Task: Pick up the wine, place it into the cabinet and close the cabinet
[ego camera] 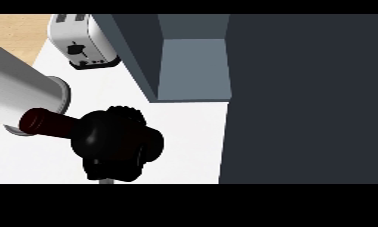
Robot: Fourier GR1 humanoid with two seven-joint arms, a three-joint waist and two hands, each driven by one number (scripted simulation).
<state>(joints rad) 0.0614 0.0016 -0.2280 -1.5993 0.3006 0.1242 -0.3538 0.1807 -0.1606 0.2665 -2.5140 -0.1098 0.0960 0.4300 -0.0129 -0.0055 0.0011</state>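
The wine bottle [50, 123] is dark red. It lies nearly level at the lower left, its neck pointing left. My left hand [118, 143] is shut round its body and hides most of it. Hand and bottle hang over the white counter [188, 136], below and left of the cabinet. The dark grey cabinet [193, 68] stands open, and its pale inner floor shows bare. Its door [299, 98] is swung out and fills the right side of the view. No right hand shows.
A silver toaster [80, 38] stands on the counter at the top left, close to the cabinet's left wall [140, 51]. A thick grey cylinder [29, 88] comes in from the left edge and ends beside the bottle's neck. A wooden surface [18, 31] lies beyond the counter's far left.
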